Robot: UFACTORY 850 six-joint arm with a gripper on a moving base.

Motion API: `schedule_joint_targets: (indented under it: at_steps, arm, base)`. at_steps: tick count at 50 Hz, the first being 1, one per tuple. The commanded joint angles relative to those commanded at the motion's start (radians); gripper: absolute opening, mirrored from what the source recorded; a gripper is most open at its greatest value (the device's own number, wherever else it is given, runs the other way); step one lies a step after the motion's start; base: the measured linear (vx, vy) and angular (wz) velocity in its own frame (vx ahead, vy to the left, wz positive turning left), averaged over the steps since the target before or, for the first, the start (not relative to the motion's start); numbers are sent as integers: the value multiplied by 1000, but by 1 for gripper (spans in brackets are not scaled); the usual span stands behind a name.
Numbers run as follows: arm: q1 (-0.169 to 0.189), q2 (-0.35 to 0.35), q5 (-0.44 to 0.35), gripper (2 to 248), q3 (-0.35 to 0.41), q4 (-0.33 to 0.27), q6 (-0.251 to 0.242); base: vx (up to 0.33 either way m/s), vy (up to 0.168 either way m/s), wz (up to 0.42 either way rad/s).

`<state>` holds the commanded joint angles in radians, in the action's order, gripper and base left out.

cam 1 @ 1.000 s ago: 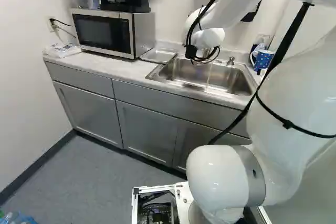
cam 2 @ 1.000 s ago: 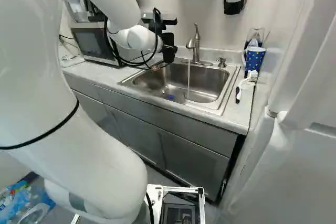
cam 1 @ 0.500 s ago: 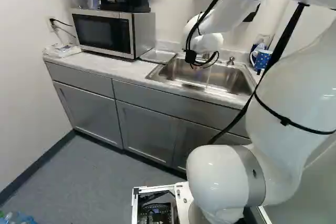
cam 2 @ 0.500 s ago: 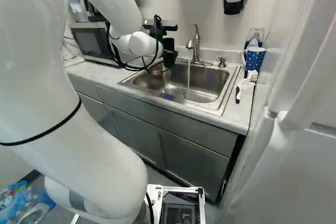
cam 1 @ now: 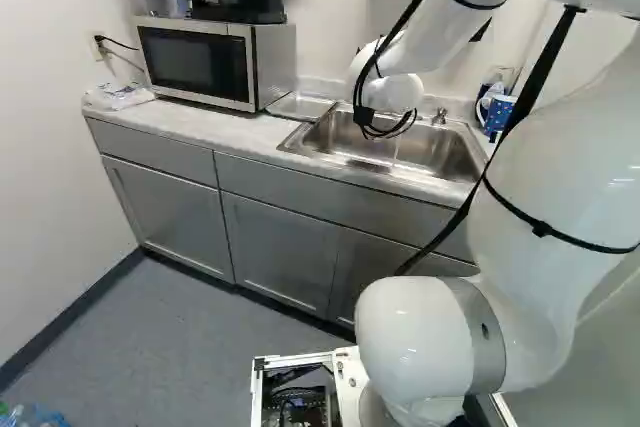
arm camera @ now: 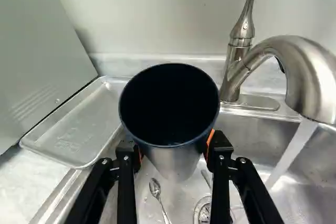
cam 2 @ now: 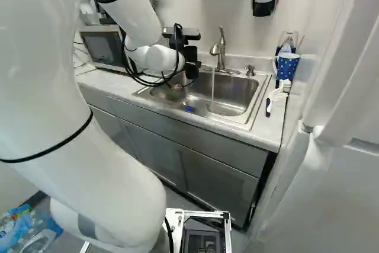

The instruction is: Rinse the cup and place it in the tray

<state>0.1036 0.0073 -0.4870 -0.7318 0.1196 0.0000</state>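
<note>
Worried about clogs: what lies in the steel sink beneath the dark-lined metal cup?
A small silver spoon, part of a thin rod, part of the round drain; whatever the cup and black jaws cover is hidden.

Arm (cam 2: 53, 87) reaching forward, gripper (cam 2: 190, 68) in a grip.
Forearm (cam 2: 135, 17) slopes down to the wrist (cam 2: 161, 58); black fingers (arm camera: 126, 182) stand apart, orange pads (arm camera: 210, 139) facing inward, clamped from two sides.
</note>
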Motion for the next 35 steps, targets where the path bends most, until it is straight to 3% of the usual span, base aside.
schedule_joint_targets:
  at_steps: [35]
  arm:
    - [0,-70,-3,126,9,0,0]
  base:
    - [0,0,0]
